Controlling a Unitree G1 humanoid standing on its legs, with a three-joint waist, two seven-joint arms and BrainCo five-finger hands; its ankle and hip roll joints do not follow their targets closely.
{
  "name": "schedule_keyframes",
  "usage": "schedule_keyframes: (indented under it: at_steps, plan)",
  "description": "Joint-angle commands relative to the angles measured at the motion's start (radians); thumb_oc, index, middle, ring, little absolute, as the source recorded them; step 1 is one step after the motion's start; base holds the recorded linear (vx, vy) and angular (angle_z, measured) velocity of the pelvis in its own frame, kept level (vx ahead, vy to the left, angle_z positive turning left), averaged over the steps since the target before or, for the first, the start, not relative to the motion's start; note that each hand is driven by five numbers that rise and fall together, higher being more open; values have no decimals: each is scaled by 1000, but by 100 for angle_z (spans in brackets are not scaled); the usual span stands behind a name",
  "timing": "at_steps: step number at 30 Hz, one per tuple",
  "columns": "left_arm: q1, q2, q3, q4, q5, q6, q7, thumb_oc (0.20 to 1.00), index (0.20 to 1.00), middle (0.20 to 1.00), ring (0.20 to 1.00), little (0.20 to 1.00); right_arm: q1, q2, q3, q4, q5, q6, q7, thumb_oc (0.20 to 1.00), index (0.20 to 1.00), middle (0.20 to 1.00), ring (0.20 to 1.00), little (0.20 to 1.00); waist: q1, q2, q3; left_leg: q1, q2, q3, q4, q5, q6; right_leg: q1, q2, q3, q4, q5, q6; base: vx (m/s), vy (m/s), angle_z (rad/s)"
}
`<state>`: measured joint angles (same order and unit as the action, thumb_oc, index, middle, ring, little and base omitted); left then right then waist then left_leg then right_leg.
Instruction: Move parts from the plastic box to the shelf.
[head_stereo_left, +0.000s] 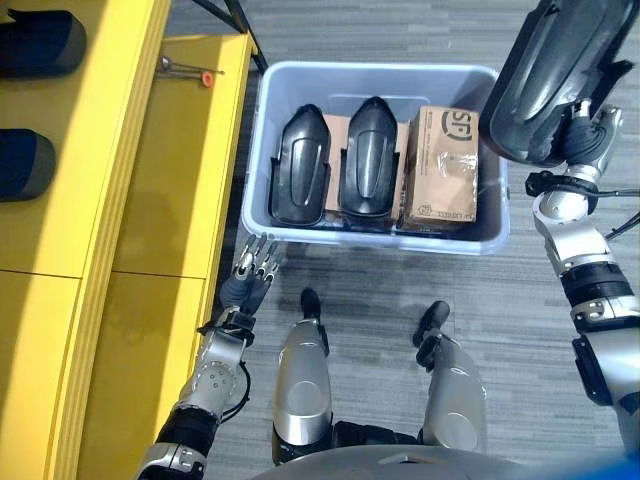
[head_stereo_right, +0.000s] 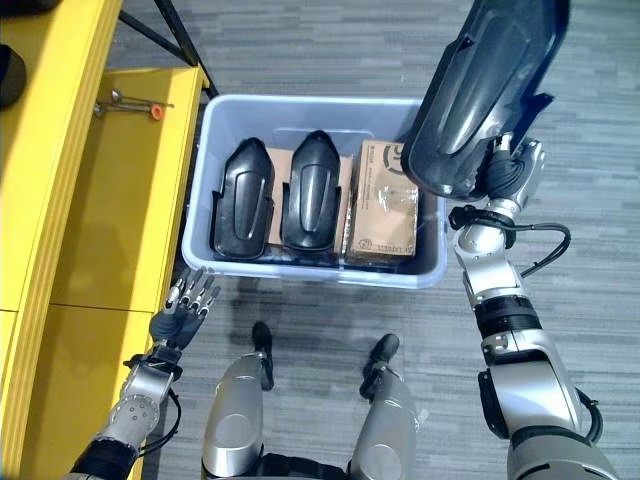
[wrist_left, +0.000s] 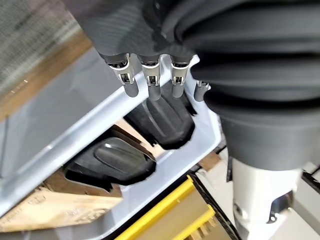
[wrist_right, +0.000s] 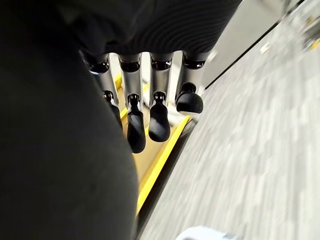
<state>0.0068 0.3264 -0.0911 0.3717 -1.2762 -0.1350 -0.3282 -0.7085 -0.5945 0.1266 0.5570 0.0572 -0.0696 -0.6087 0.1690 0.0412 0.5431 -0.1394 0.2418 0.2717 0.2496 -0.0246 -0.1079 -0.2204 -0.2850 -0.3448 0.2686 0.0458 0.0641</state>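
Above the pale blue plastic box (head_stereo_left: 300, 232), large black moulded plastic part (head_stereo_right: 480, 90) lifted clear, right hand (head_stereo_right: 507, 165) curled round its lower end, left hand (head_stereo_left: 255, 262) straight-fingered beside yellow shelf (head_stereo_left: 170, 200), two black parts (head_stereo_left: 335, 165) and brown cardboard carton (head_stereo_left: 442, 165) inside box.

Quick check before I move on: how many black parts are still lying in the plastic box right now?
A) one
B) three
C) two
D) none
C: two black parts lie side by side in the plastic box next to a cardboard box, while the right robot hand holds a third black part up above the box's right end.
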Motion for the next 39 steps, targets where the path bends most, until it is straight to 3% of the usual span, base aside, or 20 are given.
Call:
schedule_keyframes:
  at_steps: [1,5,6,8,9,12,17,21,22,23,24,26,27,30,34,39]
  plan:
    - [81,16,9,-74,-6,-34,-50,1000,1000,1000,1000,1000,-10,-33,-4,-96,51,-74,133,200,200,200,200,200,29,-23,-84,-15,-37,6,2,11,32,54,7,-6,72,-123,45,90,121,3]
    - [112,8,18,-82,31,-40,-43,1000,1000,1000,1000,1000,42,18,30,-160,82,-62,264,200,200,200,200,200,33,-34,-129,47,-57,2,-34,11,38,137,13,-11,5,-109,50,70,134,3]
    - [117,8,18,-83,52,-31,-20,1000,1000,1000,1000,1000,55,34,50,-180,114,-51,334,200,200,200,200,200,35,-37,-145,68,-66,-1,-49,10,41,166,12,-14,-20,-103,53,45,136,7]
    - [121,6,18,-75,66,-1,-1,1000,1000,1000,1000,1000,75,58,73,-208,146,-39,400,200,200,200,200,200,37,-40,-160,85,-74,-3,-59,10,45,190,9,-18,-38,-96,57,29,145,15]
    - [128,2,21,-69,102,43,23,1000,1000,1000,1000,1000,82,68,86,-223,157,-32,439,200,200,200,200,200,40,-40,-171,90,-79,-5,-65,13,47,201,7,-22,-54,-88,60,-8,172,20]
    - [139,1,22,-36,149,17,12,1000,1000,1000,1000,1000,101,102,136,-275,175,-6,508,200,200,200,200,200,49,-43,-201,110,-94,-4,-73,10,58,230,-4,-40,-76,-74,70,-38,216,16]
    - [155,8,54,-39,152,10,4,1000,1000,1000,1000,1000,170,160,190,-322,172,13,551,200,200,200,200,200,66,-40,-239,132,-123,-5,-78,-3,83,257,-33,-72,-71,-60,87,-58,200,11]
    - [158,-11,67,-53,190,11,0,1000,1000,1000,1000,1000,205,239,236,-322,162,27,487,200,200,200,200,200,104,-41,-264,203,-135,41,-124,-16,86,269,-71,-215,-83,18,109,-46,124,10]
    - [156,-8,65,-51,197,8,0,1000,1000,1000,1000,1000,199,243,239,-316,166,27,486,200,200,200,200,200,105,-42,-265,208,-136,56,-137,-6,96,260,-72,-229,-78,30,101,-46,57,-7]
    - [147,-1,61,-44,207,6,3,1000,1000,1000,1000,1000,199,243,242,-314,167,26,486,200,200,200,200,200,101,-40,-269,213,-141,55,-146,-8,100,257,-57,-217,-70,19,98,-81,41,-7]
    - [125,15,44,-28,201,9,-5,1000,1000,1000,1000,1000,220,230,248,-315,166,9,484,200,200,200,200,200,76,-44,-279,204,-163,20,-153,-14,113,245,8,-129,-59,-9,89,-33,26,-8]
    - [121,17,38,-23,198,15,-14,1000,1000,1000,1000,1000,235,222,248,-319,163,1,478,200,200,200,200,200,64,-46,-283,201,-172,-1,-158,-13,116,243,43,-84,-54,-25,80,27,-7,15]
    - [129,19,21,-8,198,21,-44,1000,1000,1000,1000,1000,289,201,232,-330,154,-25,469,200,200,200,200,200,40,-52,-298,197,-195,-49,-177,-8,113,276,138,4,-88,-76,36,86,-23,44]
    - [147,4,11,12,225,33,-80,1000,1000,1000,1000,1000,347,181,200,-345,153,-40,489,200,200,200,200,200,16,-57,-328,195,-229,-123,-223,10,111,290,223,90,-118,-106,3,59,-35,57]
    - [154,-9,7,22,243,40,-103,1000,1000,1000,1000,1000,402,165,173,-355,109,-70,520,200,200,200,200,200,-8,-61,-360,193,-253,-204,-252,20,107,306,257,163,-174,-114,-11,54,-102,35]
    - [159,-10,21,9,273,70,-115,1000,1000,1000,1000,1000,421,162,171,-360,101,-65,529,200,200,200,200,200,-1,-56,-386,192,-260,-251,-267,29,99,327,258,177,-225,-103,-15,36,-142,34]
